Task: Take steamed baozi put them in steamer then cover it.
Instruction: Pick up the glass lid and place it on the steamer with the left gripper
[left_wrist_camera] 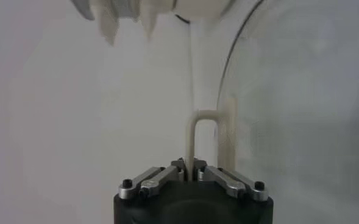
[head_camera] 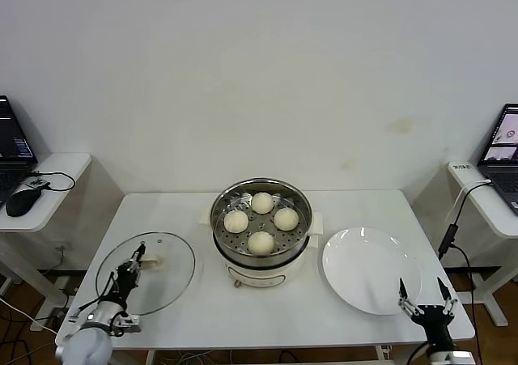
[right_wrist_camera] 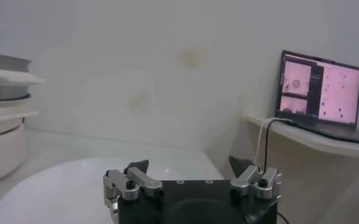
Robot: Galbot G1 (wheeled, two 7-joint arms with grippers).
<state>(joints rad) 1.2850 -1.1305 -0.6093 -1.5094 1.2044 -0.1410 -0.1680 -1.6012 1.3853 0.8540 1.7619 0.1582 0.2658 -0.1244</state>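
Several cream-white steamed baozi (head_camera: 261, 242) sit inside the shiny steel steamer (head_camera: 220, 211) on its white pot base at the table's middle. The clear glass cover (head_camera: 170, 284) is held up off the table to the left of the steamer. My left gripper (head_camera: 136, 260) is shut on the cover's cream handle (head_camera: 151, 261). The left wrist view shows that handle (left_wrist_camera: 194, 131) pinched between the closed fingers of my left gripper (left_wrist_camera: 189, 165), with the glass (left_wrist_camera: 289, 91) beside it. My right gripper (head_camera: 422, 295) (right_wrist_camera: 191, 164) hangs open and empty at the front right.
A flat white plate (head_camera: 364, 264) (right_wrist_camera: 57, 189) lies right of the steamer, just ahead of my right gripper. Side tables stand on both sides with laptops (head_camera: 506, 138) (right_wrist_camera: 319, 88), a mouse (head_camera: 23, 199) and hanging cables (head_camera: 449, 235).
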